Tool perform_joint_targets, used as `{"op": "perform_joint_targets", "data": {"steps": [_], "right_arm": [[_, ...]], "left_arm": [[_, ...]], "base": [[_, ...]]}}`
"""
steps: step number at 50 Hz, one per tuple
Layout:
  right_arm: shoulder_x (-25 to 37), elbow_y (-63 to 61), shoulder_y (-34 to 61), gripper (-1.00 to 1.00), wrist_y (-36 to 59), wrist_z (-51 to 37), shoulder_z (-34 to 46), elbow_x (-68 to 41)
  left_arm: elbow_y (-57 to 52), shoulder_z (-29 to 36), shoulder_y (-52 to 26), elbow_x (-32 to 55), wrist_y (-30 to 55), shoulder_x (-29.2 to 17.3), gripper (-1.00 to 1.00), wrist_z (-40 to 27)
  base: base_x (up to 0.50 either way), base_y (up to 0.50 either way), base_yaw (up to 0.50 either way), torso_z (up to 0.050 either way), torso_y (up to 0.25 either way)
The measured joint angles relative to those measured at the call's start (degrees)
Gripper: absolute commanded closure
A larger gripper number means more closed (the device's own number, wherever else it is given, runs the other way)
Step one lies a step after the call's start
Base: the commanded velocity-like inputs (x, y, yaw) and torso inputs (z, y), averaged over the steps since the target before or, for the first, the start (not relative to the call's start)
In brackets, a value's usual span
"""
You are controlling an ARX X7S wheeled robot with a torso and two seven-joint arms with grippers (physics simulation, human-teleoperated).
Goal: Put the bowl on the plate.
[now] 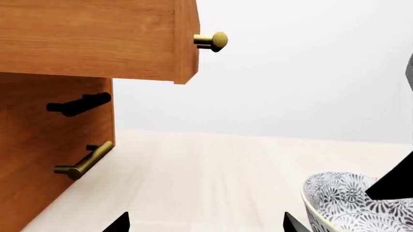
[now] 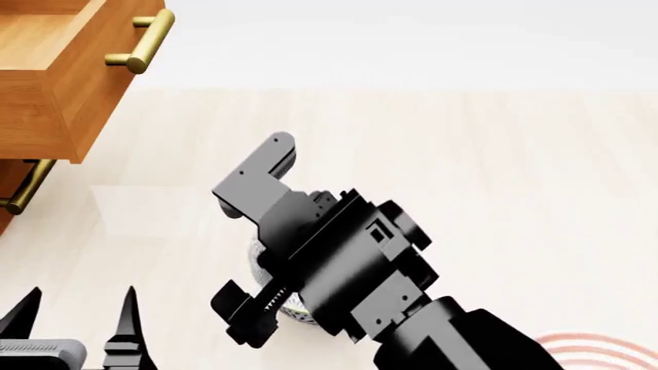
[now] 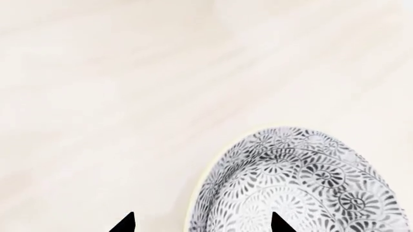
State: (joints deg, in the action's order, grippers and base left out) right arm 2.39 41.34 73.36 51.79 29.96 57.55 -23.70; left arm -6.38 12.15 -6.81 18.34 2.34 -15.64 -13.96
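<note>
The bowl (image 3: pixel 303 183), white with a dense grey-black floral pattern, stands on the pale table. My right gripper (image 3: pixel 201 223) is open and straddles its rim, one fingertip outside the wall and one over the inside. In the head view my right arm (image 2: pixel 350 270) covers nearly all of the bowl (image 2: pixel 261 266). The plate (image 2: pixel 602 348) shows only as red rings at the bottom right corner of that view, to the right of the arm. My left gripper (image 1: pixel 205 223) is open with nothing between its fingers, and the bowl (image 1: pixel 351 203) sits off to one side of it.
A wooden cabinet (image 1: pixel 38 159) stands at the table's left, with an open drawer (image 2: pixel 62 69) jutting out, brass bar handles (image 1: pixel 84 162) and a brass knob (image 1: pixel 212 41). My left gripper (image 2: pixel 80 304) hovers below the drawer at the front left.
</note>
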Motion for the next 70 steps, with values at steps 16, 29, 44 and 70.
{"op": "perform_joint_targets", "data": {"steps": [16, 29, 44, 70], "right_arm": [[-1.5, 6.3, 0.4, -1.0, -3.4, 0.3, 3.3, -1.1], [-2.1, 10.3, 1.2, -1.0, -6.5, -1.0, 9.0, -6.3], [-2.3, 14.6, 3.0, -1.0, -10.6, -3.6, 19.1, -16.6], [-2.4, 17.1, 4.2, -1.0, -14.6, -5.1, 28.2, -25.8]], "left_arm": [[-0.2, 0.4, -0.1, 0.1, 0.2, -0.3, -1.0, -0.3], [-0.4, 0.7, 0.0, 0.3, 0.0, -0.6, -1.0, -0.5], [-0.9, 0.8, 0.2, 0.4, -0.1, -0.9, -1.0, -0.9], [-0.9, 1.2, 0.2, 0.7, -0.5, -1.3, -1.0, -1.3]], "base": [[0.0, 0.0, 0.0, 0.0, 0.0], [0.0, 0.0, 0.0, 0.0, 0.0], [0.0, 0.0, 0.0, 0.0, 0.0], [0.0, 0.0, 0.0, 0.0, 0.0]]}}
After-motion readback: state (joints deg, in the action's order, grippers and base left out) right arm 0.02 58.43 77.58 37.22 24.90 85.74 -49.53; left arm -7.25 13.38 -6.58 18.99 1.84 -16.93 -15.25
